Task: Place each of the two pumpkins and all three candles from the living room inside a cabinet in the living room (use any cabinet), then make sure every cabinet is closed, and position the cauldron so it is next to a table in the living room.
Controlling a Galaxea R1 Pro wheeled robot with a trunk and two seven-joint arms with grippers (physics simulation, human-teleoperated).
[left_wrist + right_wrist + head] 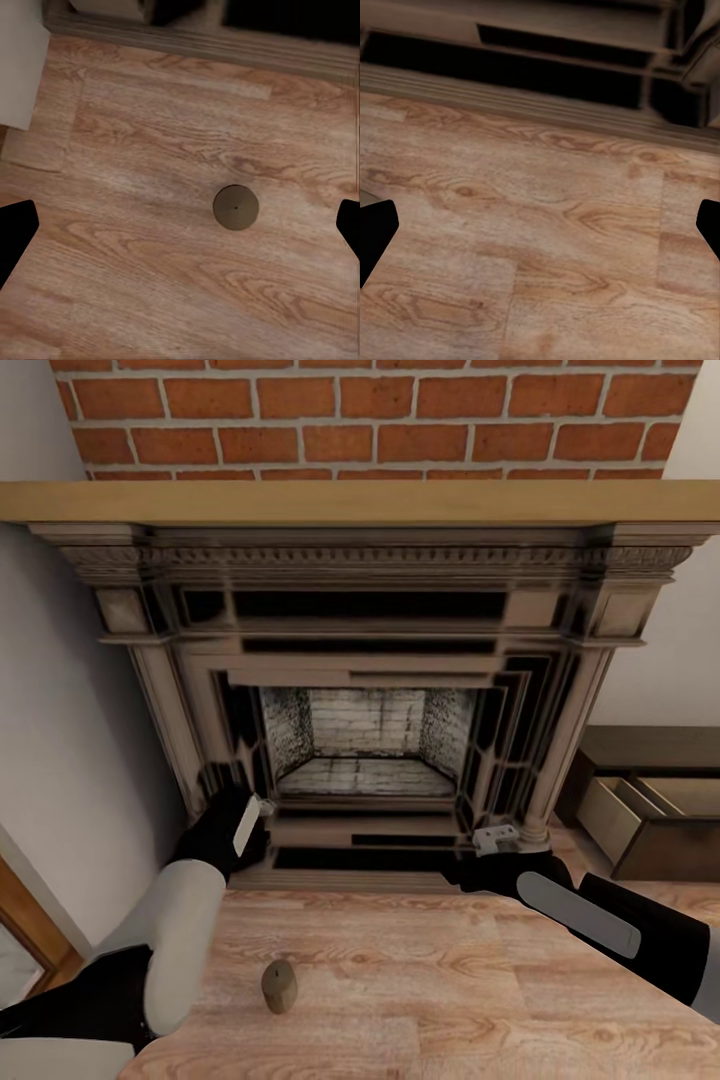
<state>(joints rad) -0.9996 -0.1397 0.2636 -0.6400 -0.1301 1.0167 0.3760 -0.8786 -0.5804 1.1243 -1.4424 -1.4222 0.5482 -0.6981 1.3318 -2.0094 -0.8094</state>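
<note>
Left gripper (180,221) is seen nearest: two black fingertips (15,236) at the left and right edges of the left wrist frame, spread wide, nothing held between them. Between them, slightly right of centre, one candle (235,207) is viewed end-on: round grey-beige top with a small wick dot, upright on the wood floor (150,135), apart from both fingers.

Right gripper (540,225) is likewise spread, black tips at the frame edges, only bare floorboards between them; the fireplace (570,45) base runs across the top of that frame.

In the head view the same candle (279,986) stands at lower centre-left, just right of the left forearm and closer to the camera than the left gripper (250,822). Right gripper (495,842) is at centre-right, by the hearth edge. The cabinet (650,810) is seen at the right edge, with a drawer pulled open and its pale inside exposed. The brick wall (380,415) and mantel take up the top of the frame.

Step judged in hand: pickup of a candle, left arm. No grasp yet.

Next move calls for: left gripper to be lowered over the candle, centred on it, fingers closed on its sides; then the candle to be carried to the open drawer at the right. The short, stubby body leaves little grip height, so a low approach close to the floor is needed.
</note>
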